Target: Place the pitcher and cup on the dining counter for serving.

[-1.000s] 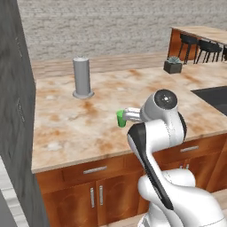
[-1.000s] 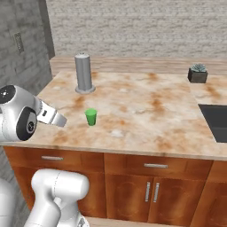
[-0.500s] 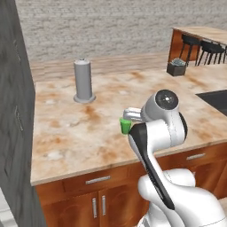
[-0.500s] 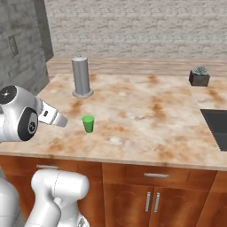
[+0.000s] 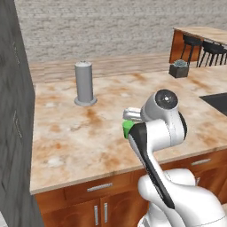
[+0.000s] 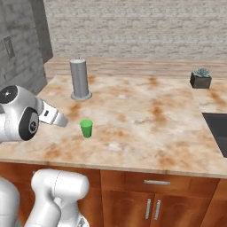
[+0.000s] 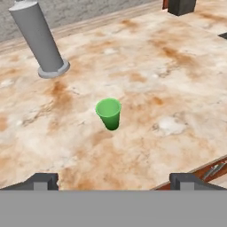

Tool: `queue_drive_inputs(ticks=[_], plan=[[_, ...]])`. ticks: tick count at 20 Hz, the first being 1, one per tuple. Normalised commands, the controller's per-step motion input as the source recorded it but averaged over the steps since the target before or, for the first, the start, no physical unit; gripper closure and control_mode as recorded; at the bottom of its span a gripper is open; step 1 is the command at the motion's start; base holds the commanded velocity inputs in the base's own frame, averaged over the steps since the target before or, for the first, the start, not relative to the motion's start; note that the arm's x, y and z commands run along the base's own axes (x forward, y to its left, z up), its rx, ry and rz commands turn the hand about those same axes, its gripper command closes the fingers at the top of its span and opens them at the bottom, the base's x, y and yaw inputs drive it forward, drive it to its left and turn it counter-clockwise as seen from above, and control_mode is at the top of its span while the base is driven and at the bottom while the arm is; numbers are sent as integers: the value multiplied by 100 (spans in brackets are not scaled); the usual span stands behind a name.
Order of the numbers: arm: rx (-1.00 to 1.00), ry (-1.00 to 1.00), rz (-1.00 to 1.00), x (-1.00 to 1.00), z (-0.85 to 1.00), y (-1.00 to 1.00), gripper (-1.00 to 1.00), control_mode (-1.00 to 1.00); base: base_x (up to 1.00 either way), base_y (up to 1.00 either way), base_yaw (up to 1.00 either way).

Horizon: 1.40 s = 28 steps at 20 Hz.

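In the left base view, a marble-patterned kitchen surface [image 5: 80, 133] is seen over brown cabinets. The green cup [image 5: 127, 129] stands toward the front edge, partly hidden behind the white arm. A tall grey cylinder [image 5: 84, 83] stands farther back toward the left, and a small potted plant [image 5: 179, 69] near the far right corner. The dining counter [image 5: 201, 33] with black stools [image 5: 200, 48] is seen well apart at the upper right.

In the right base view, the cup [image 6: 86, 128] stands upright near the front edge, left of centre, with the tool [image 6: 58, 119] held just beside it, apart from it. A dark sink [image 6: 218, 133] is cut into the right edge.

In the hand view, the cup [image 7: 109, 113] is centred ahead, and the tool's fingertips [image 7: 42, 179] are spread wide, holding nothing.

The step in hand is judged to be the approach to the cup. Next, the tool would need to be lowered around the cup and closed.
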Motion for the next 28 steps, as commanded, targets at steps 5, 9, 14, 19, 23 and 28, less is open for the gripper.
queue_drive_inputs(ticks=[5, 9, 14, 19, 23, 28], plan=[[0, 22, 0, 64, -12, -16, -100, -100, 0, 0, 0], [3, 32, 2, 77, -32, -46, -100, -100, 0, 0, 0], [7, 31, -3, 88, -30, -47, -100, -100, 0, 0, 0], [3, 17, -3, 35, -6, -20, -100, -100, 0, 0, 0], [7, 6, -5, 29, -43, 1, -100, -100, 0, 0, 0], [8, 19, -1, 18, -40, 2, -100, -100, 0, 0, 0]])
